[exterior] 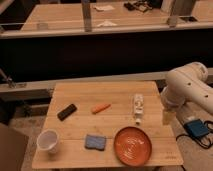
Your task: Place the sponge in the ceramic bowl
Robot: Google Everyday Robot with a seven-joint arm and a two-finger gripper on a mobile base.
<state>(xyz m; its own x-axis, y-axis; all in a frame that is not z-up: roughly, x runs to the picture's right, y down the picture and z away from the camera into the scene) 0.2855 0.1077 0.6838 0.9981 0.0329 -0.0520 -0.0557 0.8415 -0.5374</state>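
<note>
**Sponge beside bowl, tool at the right edge**

The sponge (pixel 95 142) lies flat near the front of the wooden surface (pixel 115 94). It sits just left of the bowl (pixel 132 145) and does not touch it. The tool (pixel 167 117) hangs over the surface's right edge, right of a white bottle (pixel 137 108) lying on its side, fingers spread and clear of every item. A white cup (pixel 48 141) stands front left. A black block (pixel 67 112) and an orange piece (pixel 101 108) lie farther back.

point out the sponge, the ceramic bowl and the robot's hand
sponge (pixel 94 142), camera view, middle of its blue-grey top face
ceramic bowl (pixel 132 146), camera view, bare centre of its ringed inside
hand (pixel 168 117), camera view, its pale lower tip, up and right of the bowl
</note>
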